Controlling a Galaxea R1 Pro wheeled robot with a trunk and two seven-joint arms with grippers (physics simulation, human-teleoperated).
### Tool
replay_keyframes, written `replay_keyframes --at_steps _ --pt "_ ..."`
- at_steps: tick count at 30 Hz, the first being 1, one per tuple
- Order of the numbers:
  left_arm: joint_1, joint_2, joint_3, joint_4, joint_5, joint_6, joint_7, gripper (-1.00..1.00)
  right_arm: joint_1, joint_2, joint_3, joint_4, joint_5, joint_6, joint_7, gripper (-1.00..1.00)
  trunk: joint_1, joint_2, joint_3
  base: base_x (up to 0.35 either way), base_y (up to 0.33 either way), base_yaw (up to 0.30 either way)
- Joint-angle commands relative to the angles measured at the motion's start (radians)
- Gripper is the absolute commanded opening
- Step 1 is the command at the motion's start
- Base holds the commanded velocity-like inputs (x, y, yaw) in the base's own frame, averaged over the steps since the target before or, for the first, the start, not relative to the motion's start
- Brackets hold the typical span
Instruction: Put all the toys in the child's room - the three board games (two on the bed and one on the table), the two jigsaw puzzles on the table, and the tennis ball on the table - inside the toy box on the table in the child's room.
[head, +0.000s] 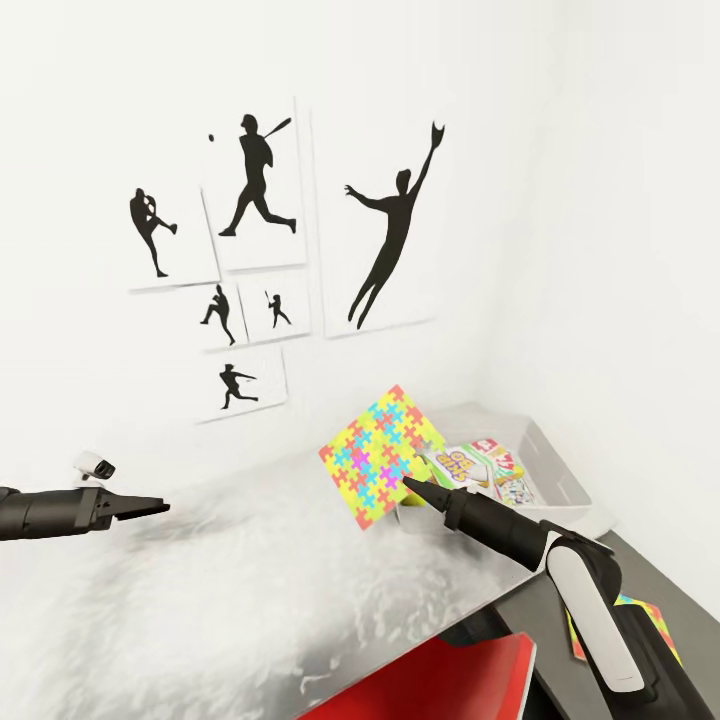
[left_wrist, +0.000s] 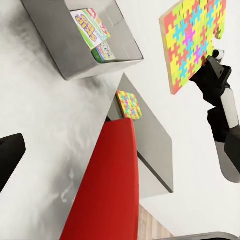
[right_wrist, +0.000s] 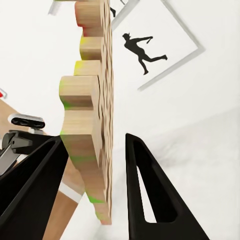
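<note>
The right gripper (head: 408, 484) is holding a jigsaw puzzle (head: 383, 453) up in the air, near the middle of the head view. Its two fingers are pinched on the puzzle's lower edge, one on each flat side, and the right wrist view shows the wooden edge between them. The puzzle stands almost straight up and is tipped like a diamond, with its bright face turned toward us.

The toy box (head: 565, 478) is on the light grey table (head: 230, 580), just to the right of the puzzle and lower down. The puzzle's right corner hangs near the box's left rim. A SKIP-BO board game (head: 470, 463) already lies inside the box, with more cards beside it.

So I think the next move is short: carry the puzzle right and down, and lay it flat so it fits in.

The other jigsaw puzzle (head: 640, 622) lies on the dark part of the table at lower right, close to the right arm.

The left gripper (head: 150, 507) is far off at the left, holding nothing. Its fingers are wide open.
</note>
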Motion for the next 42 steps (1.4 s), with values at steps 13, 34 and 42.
replay_keyframes --at_steps 13,34,42 --pt "-0.001 0.0 0.0 0.0 0.0 0.01 -0.004 1.0 -0.001 0.0 0.0 -0.001 -0.005 0.006 -0.001 -1.0 0.001 -0.002 -0.002 0.039 0.0 0.0" --pt "-0.001 0.0 -0.002 0.0 0.0 0.01 -0.004 1.0 -0.001 -0.003 -0.009 0.0 -0.006 0.008 0.002 -1.0 0.001 -0.002 -0.002 0.021 0.0 0.0" --pt "-0.001 0.0 -0.001 0.0 0.0 0.01 -0.004 1.0 -0.001 0.0 -0.065 0.001 -0.007 0.067 0.005 -1.0 0.001 -0.002 -0.002 0.0 0.0 0.0"
